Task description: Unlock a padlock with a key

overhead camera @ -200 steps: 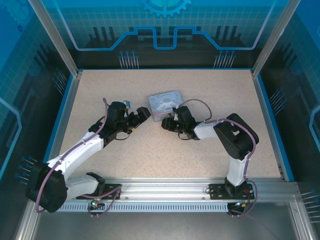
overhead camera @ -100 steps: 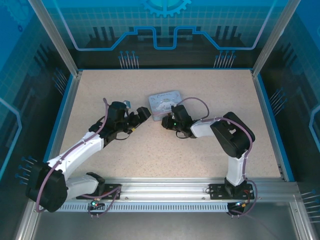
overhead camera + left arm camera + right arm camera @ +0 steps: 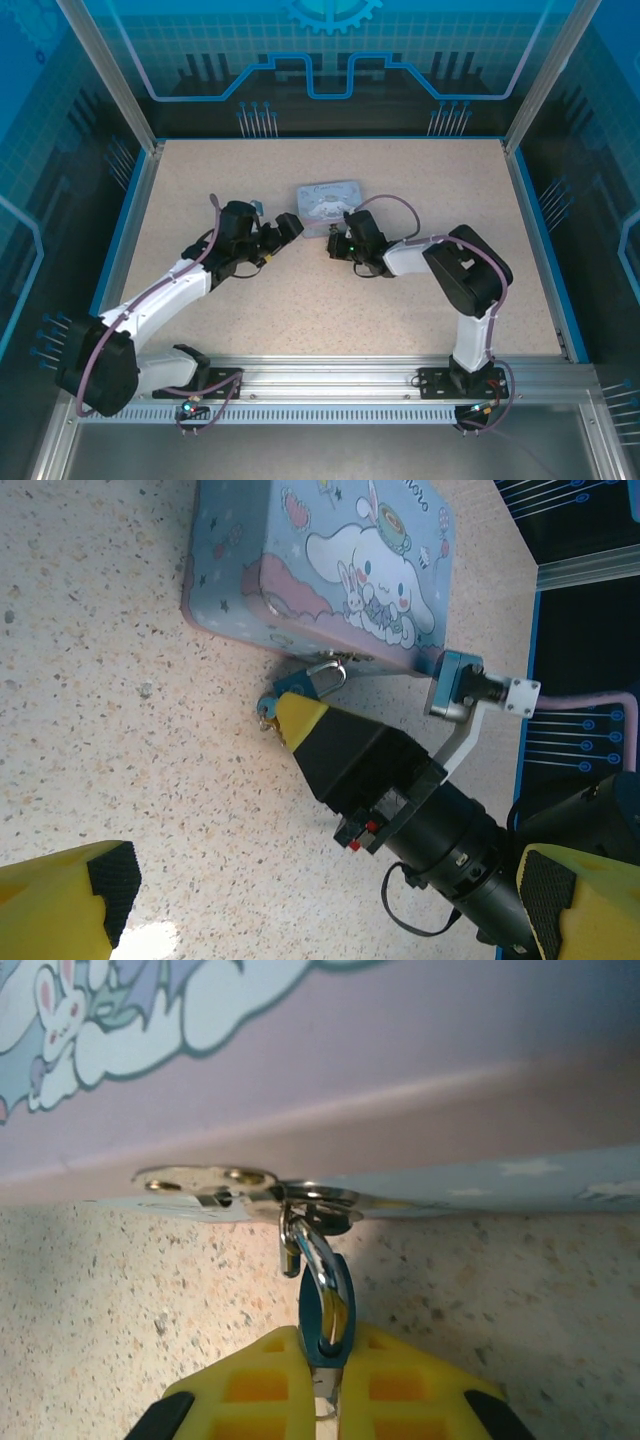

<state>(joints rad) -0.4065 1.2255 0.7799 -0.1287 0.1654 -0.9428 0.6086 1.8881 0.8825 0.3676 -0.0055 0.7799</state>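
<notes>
The padlock (image 3: 325,1305) has a dark blue body and a silvery shackle hooked through the hasp of the lavender cartoon tin (image 3: 330,1080). My right gripper (image 3: 330,1385) is shut on the padlock body, its yellow fingers (image 3: 300,715) pinching it from both sides just in front of the tin (image 3: 330,560). A thin metal sliver shows between the fingers below the body; I cannot tell if it is the key. My left gripper (image 3: 328,880) stands wide open, holding nothing, a short way left of the right gripper (image 3: 335,245) and aimed at it.
The tin (image 3: 328,203) lies flat on the speckled table (image 3: 300,300), behind both grippers. The left gripper (image 3: 285,228) hovers near the tin's left corner. Blue frame rails and glass walls enclose the table on all sides but the front.
The right gripper has closed onto the padlock body. The left arm has barely moved and stayed open.
</notes>
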